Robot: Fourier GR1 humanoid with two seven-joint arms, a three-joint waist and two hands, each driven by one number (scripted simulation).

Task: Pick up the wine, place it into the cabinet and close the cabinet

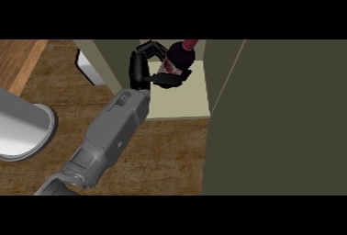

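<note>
Brown wood desk [163, 151] fills the low part of the view.

The left hand [139, 64] is in the mouth of the cabinet [102, 59], at the end of a grey forearm [112, 128] that runs in from the low left. Its fingers [150, 47] curl over the far side of the wine bottle [180, 57] & the thumb [166, 80] hooks round the near side, so it's grasping the bottle. The bottle looks tipped, red top toward the back, over the cream shelf [183, 98]. Can't tell if it touches the shelf yet. I think it's held like this to get in past the walls w/o a bump. The right hand doesn't show.

The cabinet is dull green outside. Its door [284, 119] is the big dark slab on the right & it stands wide open, so there's room to reach in. A big grey round thing [20, 128] sits at the left edge of the desk; can't tell what it is.

Next, prob.: set the bottle down, let go, pull the hand out, then shut the door.
</note>
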